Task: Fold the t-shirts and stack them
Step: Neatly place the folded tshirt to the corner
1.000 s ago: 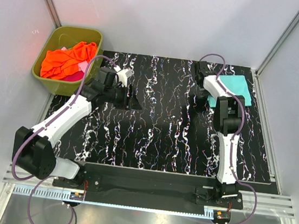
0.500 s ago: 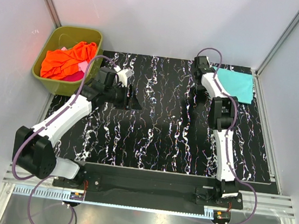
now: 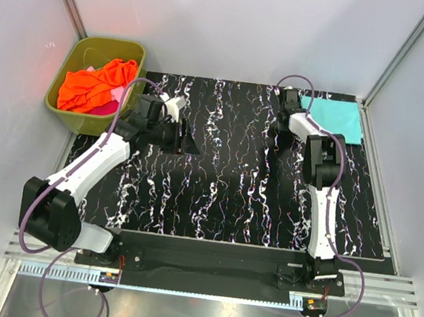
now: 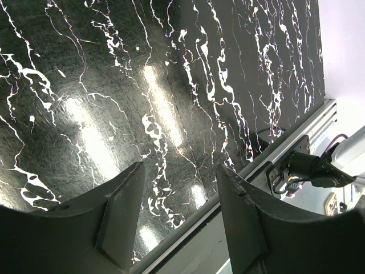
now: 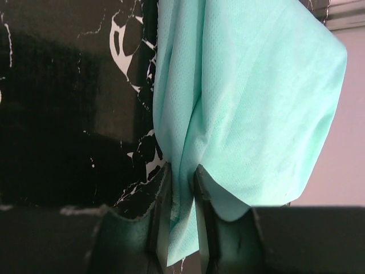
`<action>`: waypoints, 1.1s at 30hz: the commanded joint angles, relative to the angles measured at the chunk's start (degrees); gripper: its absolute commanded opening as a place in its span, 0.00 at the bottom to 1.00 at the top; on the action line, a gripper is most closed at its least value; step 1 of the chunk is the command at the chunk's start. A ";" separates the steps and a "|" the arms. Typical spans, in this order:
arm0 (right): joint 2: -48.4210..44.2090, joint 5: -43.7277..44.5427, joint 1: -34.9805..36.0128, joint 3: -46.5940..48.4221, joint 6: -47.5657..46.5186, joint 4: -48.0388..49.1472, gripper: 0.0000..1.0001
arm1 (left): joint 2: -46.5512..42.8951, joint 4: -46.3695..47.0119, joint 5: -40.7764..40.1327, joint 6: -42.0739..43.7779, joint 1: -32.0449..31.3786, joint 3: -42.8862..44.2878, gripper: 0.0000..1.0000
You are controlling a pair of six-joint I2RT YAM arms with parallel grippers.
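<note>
The teal t-shirt (image 5: pixel 251 97) is a thin knit with a fine pinhole mesh. It gathers into soft lengthwise creases where it runs into the right claw (image 5: pixel 181 178). That claw is pressed together on a bunched edge of the cloth, its two dark fingers (image 5: pixel 160 200) nipping the fold between them. From above, the rest of the shirt (image 3: pixel 333 119) lies as a flat, smooth rectangle just to the right of that claw (image 3: pixel 287 103).

The left claw (image 4: pixel 178 171) is spread wide with nothing between its blunt, matte black pads (image 4: pixel 122 211). Under it is only the glossy black mat (image 4: pixel 114 85) veined with white like marble.

To the left of and beyond the left claw (image 3: pixel 180 128) sits an olive-green plastic tub (image 3: pixel 109 41) with rounded corners. In it lies a crumpled orange t-shirt (image 3: pixel 93 86) on top of a pink t-shirt (image 3: pixel 111 107), of which only a little shows.
</note>
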 commanded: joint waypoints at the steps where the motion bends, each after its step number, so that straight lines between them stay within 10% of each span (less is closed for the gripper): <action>1: -0.06 -1.60 -0.55 1.10 -1.61 3.66 0.28 | 0.03 1.70 1.51 0.35 0.37 1.31 0.57; 22: 2.67 -4.06 -2.74 4.44 -3.72 4.72 0.27 | 0.47 2.05 1.69 0.26 1.07 1.66 0.57; 33: -1.89 -1.17 0.94 3.91 -1.88 6.56 0.56 | -0.41 2.49 0.46 0.08 1.24 0.96 0.57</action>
